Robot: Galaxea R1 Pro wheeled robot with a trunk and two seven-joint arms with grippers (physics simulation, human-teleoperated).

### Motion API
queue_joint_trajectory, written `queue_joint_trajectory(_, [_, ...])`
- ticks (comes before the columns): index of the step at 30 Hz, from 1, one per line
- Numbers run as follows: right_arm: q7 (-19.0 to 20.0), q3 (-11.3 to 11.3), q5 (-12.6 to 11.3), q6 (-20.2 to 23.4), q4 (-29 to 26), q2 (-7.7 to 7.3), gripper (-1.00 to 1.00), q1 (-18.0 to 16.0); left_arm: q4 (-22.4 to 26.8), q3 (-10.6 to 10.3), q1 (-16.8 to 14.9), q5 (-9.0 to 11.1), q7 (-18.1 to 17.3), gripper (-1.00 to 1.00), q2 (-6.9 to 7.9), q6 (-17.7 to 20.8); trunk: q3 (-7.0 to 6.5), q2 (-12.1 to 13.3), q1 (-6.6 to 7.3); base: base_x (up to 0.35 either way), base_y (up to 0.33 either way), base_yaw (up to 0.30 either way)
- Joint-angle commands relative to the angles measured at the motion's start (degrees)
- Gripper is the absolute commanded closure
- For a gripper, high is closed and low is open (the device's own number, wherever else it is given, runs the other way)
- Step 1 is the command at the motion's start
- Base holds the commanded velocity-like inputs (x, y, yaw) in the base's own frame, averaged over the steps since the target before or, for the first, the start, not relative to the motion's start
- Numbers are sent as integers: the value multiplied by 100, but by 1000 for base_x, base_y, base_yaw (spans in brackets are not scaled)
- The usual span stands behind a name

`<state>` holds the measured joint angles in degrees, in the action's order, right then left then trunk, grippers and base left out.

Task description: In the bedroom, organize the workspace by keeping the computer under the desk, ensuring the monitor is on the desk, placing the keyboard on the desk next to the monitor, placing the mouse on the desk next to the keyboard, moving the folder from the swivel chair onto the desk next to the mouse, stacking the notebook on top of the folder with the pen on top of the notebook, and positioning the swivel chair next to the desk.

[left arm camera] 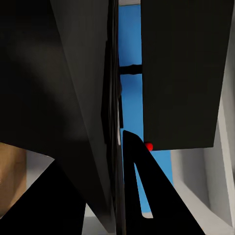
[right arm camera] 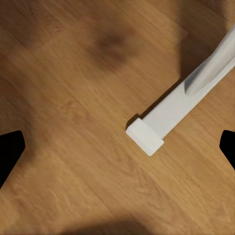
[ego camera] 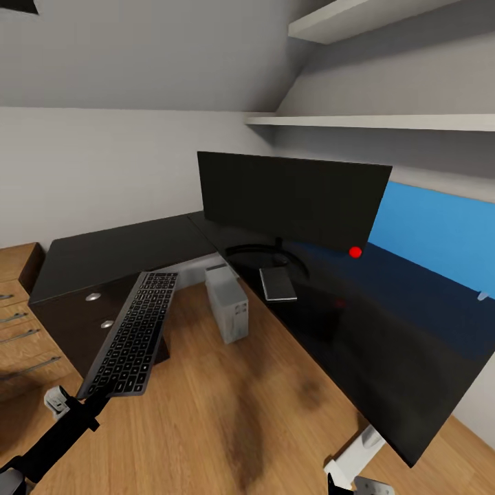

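My left gripper (ego camera: 88, 405) is shut on the near end of the black keyboard (ego camera: 134, 330), holding it tilted in the air off the desk's left front. Seen from the left wrist, the keyboard (left arm camera: 113, 122) is edge-on between the fingers (left arm camera: 142, 186). The monitor (ego camera: 289, 196) stands on the black desk (ego camera: 385, 344) with the dark grey notebook (ego camera: 278, 284) by its stand. The computer (ego camera: 228, 302) sits on the floor under the desk. A tiny pale object (ego camera: 483, 295) at the desk's far right is too small to identify. My right gripper (right arm camera: 117, 147) is open over the floor. Mouse, folder and swivel chair are out of view.
The desk's white leg foot (right arm camera: 156, 122) lies just beside my right gripper (ego camera: 352, 485). Black drawers with silver knobs (ego camera: 93, 297) stand behind the keyboard, wooden drawers (ego camera: 20, 323) at far left. Wall shelves (ego camera: 378, 122) hang above the monitor; a blue panel (ego camera: 440, 234) backs the desk.
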<state>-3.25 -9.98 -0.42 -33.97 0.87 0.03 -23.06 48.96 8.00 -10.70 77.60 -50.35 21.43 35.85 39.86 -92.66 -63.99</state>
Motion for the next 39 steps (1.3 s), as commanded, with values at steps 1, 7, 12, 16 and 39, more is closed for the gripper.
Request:
queue_joint_trajectory(1, [-9, -4, -2, -22, 9, 0, -100, -5, 0, 0, -3, 28, 7, 100, 1, 33, 5, -2, 1, 0, 0, 9])
queue_joint_trajectory(7, [-9, -4, -2, -22, 9, -2, -100, -5, 0, 0, -3, 28, 7, 100, 1, 33, 5, -2, 1, 0, 0, 4])
queue_joint_trajectory(12, [-10, -4, -2, -22, 9, 5, -100, -5, 0, 0, -3, 28, 8, 100, 1, 29, 5, -2, 1, 0, 0, 108])
queue_joint_trajectory(16, [-11, -4, -2, -22, 9, 6, -100, -5, 0, 0, -3, 28, 8, 100, 1, 28, 5, -2, 1, 0, 0, 228])
queue_joint_trajectory(39, [-9, -4, -2, -22, 9, 6, -100, -5, 26, 0, -3, 28, 7, 100, 1, 28, 5, -2, 1, 0, 0, 267])
